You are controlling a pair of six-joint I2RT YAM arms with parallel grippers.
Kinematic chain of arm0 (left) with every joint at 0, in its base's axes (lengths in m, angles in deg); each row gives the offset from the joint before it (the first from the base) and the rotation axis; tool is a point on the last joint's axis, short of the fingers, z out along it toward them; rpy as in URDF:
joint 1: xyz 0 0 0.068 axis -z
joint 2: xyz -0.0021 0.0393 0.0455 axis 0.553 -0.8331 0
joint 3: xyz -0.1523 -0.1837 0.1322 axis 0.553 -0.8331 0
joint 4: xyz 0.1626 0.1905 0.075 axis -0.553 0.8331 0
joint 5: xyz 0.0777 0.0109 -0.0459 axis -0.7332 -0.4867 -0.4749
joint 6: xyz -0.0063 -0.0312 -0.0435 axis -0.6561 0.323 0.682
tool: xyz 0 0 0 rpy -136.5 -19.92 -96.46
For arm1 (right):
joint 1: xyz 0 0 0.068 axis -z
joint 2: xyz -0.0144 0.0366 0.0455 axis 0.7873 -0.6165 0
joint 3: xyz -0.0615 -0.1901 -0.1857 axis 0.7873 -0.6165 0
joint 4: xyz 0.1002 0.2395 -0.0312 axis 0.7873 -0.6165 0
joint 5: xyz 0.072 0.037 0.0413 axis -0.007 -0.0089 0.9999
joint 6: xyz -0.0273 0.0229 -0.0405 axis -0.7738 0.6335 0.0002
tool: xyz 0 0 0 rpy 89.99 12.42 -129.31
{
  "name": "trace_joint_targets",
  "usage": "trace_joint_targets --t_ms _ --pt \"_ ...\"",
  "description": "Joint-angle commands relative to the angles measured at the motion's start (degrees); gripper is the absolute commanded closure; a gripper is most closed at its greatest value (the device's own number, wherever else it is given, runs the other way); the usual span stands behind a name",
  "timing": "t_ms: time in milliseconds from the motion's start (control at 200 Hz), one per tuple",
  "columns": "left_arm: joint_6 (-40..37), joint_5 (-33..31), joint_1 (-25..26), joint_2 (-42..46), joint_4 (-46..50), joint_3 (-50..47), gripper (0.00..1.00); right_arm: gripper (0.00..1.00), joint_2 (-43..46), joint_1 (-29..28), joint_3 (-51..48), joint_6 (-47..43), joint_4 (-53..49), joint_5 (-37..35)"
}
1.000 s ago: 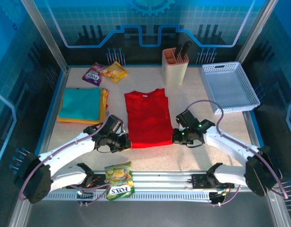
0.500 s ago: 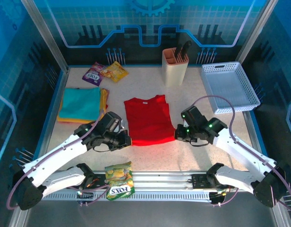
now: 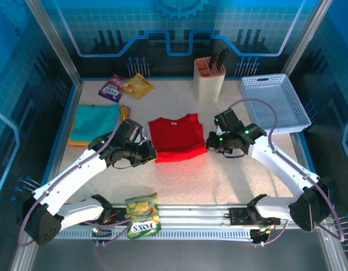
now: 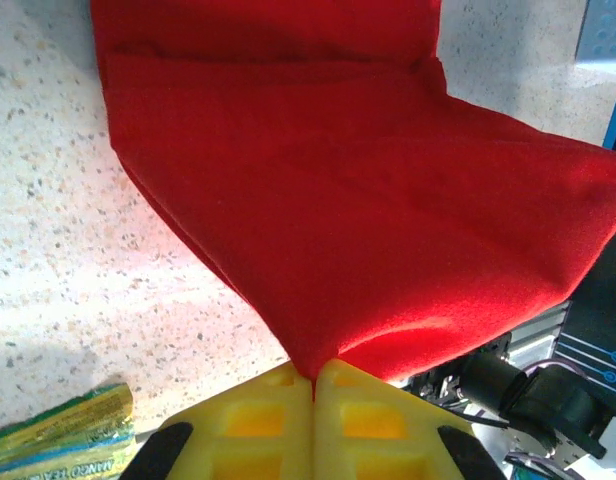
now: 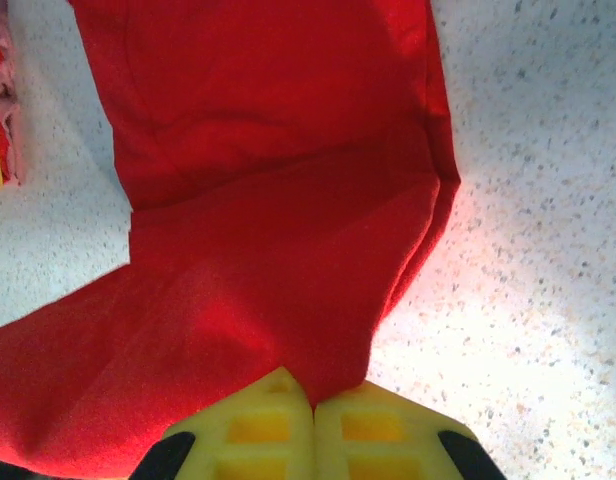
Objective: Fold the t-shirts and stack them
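Folding red t-shirt (image 3: 175,135), left hand (image 3: 151,153) and right hand (image 3: 209,148) clenched on near hem corners; next lay hem over collar

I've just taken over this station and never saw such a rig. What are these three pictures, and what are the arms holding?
Two white robot arms stand at the near edge of a speckled table. The wide picture looks down from behind them; the other two come from wrist cameras, yellow fingers at the bottom. The left gripper and right gripper are each shut on a near corner of the bright red cloth t-shirt, that edge raised. Also there: a folded teal shirt, shiny snack packets, a beige knife block, a white plastic basket.
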Motion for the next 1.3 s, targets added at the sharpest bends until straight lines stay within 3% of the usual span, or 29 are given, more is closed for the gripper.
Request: trace_joint_targets --t_ms 0,1296 --pt "-2.8 2.54 -1.98 -1.33 -1.2 2.09 1.0 1.0 -1.69 2.38 3.32 -2.77 0.57 2.18" --pt "-14.17 6.03 -15.22 -21.46 -4.75 16.26 1.0 1.0 -29.49 9.76 28.62 -9.3 2.37 10.49"
